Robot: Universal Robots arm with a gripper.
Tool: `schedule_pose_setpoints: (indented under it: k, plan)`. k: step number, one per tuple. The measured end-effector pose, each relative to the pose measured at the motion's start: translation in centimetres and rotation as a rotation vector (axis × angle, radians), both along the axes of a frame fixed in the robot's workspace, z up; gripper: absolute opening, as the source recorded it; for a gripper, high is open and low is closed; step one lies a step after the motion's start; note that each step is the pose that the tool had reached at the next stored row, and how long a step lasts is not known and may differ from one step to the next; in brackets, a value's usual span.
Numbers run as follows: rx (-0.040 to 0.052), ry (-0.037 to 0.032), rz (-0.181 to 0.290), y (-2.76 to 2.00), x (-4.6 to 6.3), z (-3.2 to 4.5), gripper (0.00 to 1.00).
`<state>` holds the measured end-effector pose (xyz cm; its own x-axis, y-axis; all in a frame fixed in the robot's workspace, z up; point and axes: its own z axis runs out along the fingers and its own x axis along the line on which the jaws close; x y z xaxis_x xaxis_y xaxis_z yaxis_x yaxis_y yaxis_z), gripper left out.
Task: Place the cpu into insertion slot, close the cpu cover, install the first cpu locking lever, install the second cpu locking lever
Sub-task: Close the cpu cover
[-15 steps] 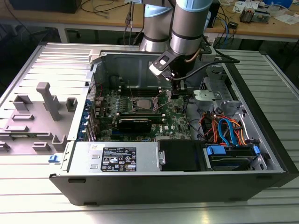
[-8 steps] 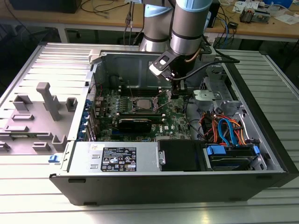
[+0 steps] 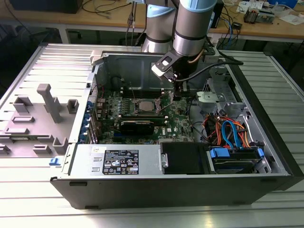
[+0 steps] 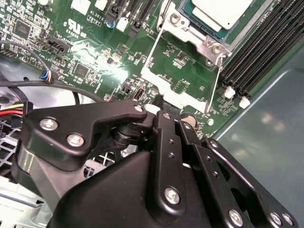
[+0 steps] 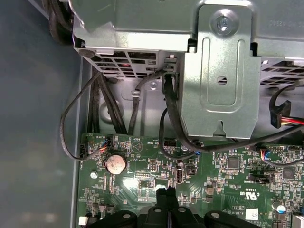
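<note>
The cpu [image 4: 218, 12] lies flat in the insertion slot [image 4: 190, 31], its silver top showing; in the exterior view the cpu [image 3: 145, 105] sits mid-board inside the open computer case. The cpu cover [image 4: 156, 77], a thin silver frame with the green board visible through its window, stands swung open from the slot toward my gripper. My gripper [image 4: 164, 110] is shut with nothing seen between its fingers, its tips just off the cover's free edge. In the exterior view the gripper [image 3: 176, 95] hangs to the right of the socket; in the first wrist view the gripper [image 5: 166, 194] hovers over the board.
Long black memory slots [image 4: 251, 57] run beside the socket. A coin battery [image 5: 115, 164], black cables [image 5: 171, 109] and a metal drive cage [image 5: 223, 71] lie past the gripper. A power supply [image 3: 123, 159] and orange and blue cables [image 3: 228, 130] sit at the case's front. A grey fixture [image 3: 47, 102] stands at the exterior view's left.
</note>
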<state>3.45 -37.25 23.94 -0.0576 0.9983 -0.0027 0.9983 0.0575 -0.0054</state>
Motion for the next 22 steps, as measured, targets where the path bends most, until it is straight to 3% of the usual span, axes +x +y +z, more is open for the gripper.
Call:
schedule_pose_setpoints:
  k: [3,7,12,22]
  plan:
    - [0.0036,0.0170,0.000,0.01,0.0,0.04,0.11]
    - [0.0042,0.0263,0.000,0.01,0.0,0.19,0.11]
    - [0.0132,0.0273,0.000,0.01,-0.2,0.49,0.11]
    - [0.0143,0.0266,0.004,0.01,-1.8,0.52,0.11]
